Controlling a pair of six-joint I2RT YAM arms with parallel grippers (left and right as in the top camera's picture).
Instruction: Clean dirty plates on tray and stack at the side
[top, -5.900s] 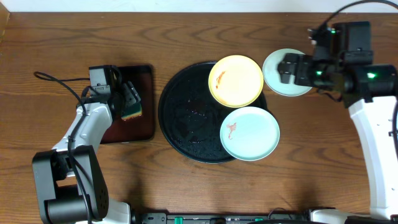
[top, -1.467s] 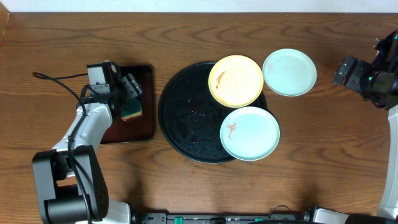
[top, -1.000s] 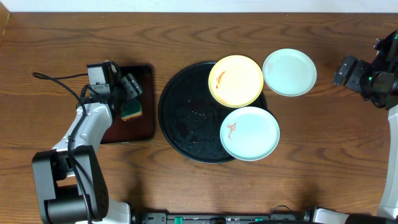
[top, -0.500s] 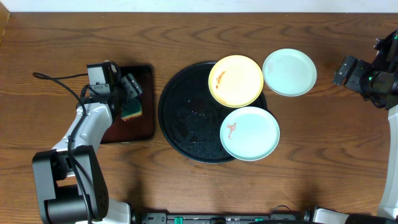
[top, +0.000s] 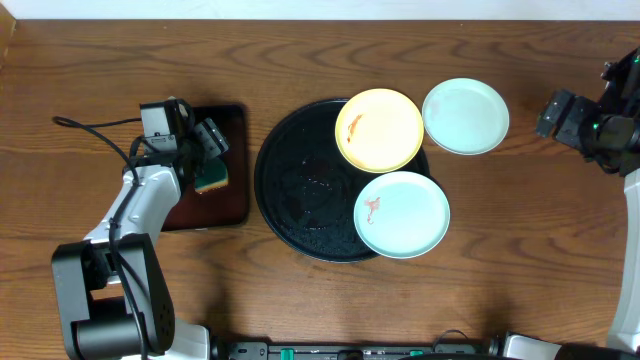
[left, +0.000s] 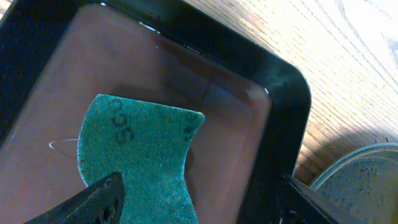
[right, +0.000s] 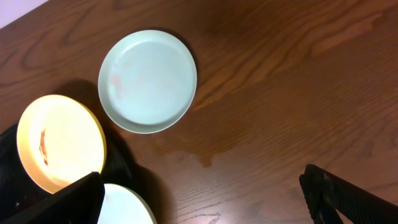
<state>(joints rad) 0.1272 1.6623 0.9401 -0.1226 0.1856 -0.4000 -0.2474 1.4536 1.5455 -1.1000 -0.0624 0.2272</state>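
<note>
At the left, the left gripper (left: 200, 183) hangs over the small reddish-brown tray (top: 225, 205), its fingers spread wide and gripping nothing. A green sponge (left: 143, 155) lies flat in that tray below the gripper, with one fingertip over its lower edge (whether the tip touches the sponge cannot be told).

In the middle of the wooden table (top: 320, 60) sits the large round black tray (top: 300, 190), its left half bare and glistening. The yellow plate (top: 379, 130) rests on the tray's upper right, overhanging the rim, with a small red-orange smear near its left side. Below it the smeared mint plate (top: 401, 214) sits on the tray's lower right, also overhanging the rim, with a red-orange mark left of its centre.

Just right of the yellow plate, off the tray and on the bare wood, lies the second mint plate (top: 465, 116), which has a faint pink smudge near its left side.

At the far right, the right gripper (right: 202, 177) is well apart from that plate, fingers wide and empty.
</note>
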